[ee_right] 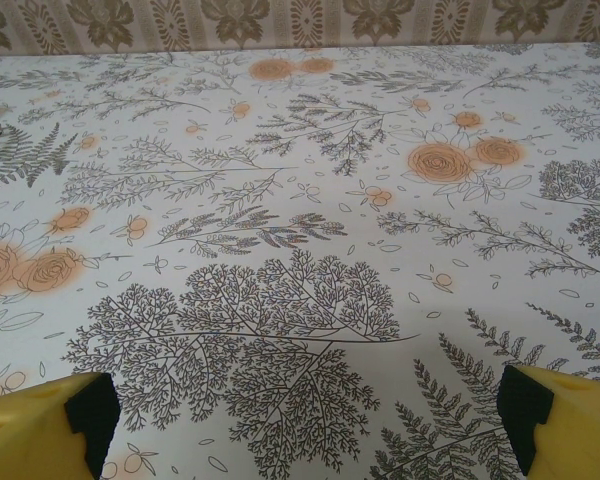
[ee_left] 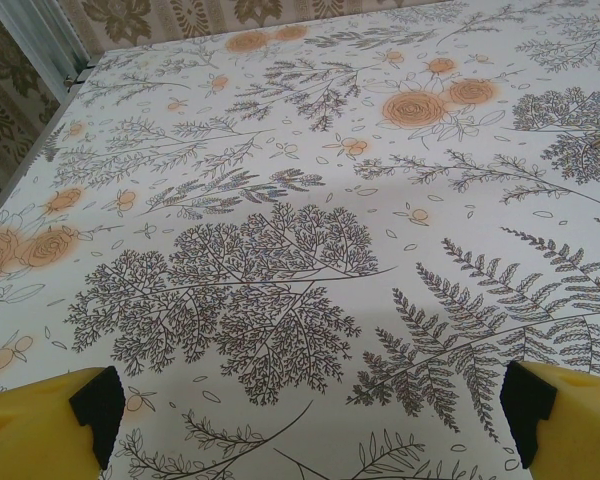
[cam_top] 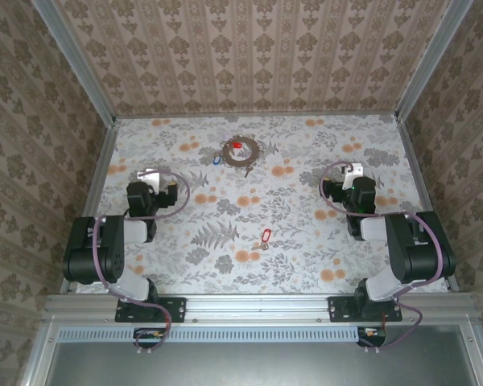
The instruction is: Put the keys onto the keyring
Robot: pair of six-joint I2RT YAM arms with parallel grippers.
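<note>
Black, grey-shelled arms [cam_top: 105,249], purplish cables [cam_top: 187,191], yellow fingers [ee_left: 30,425], perhaps black-padded.

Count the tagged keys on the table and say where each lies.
3. One red-tagged key inside the keyring, a blue-tagged key at its left edge, another red-tagged key alone mid-table. Others may be hidden.

The keyring [cam_top: 254,153], a dark round wire ring, lies flat on the table [cam_top: 177,265]. A red-tagged key [cam_top: 238,148] rests inside the ring, with a blue-tagged key [cam_top: 217,158] just beside the ring's left edge. A second red-tagged key [cam_top: 266,236] lies well apart from the ring, on its near side.
</note>
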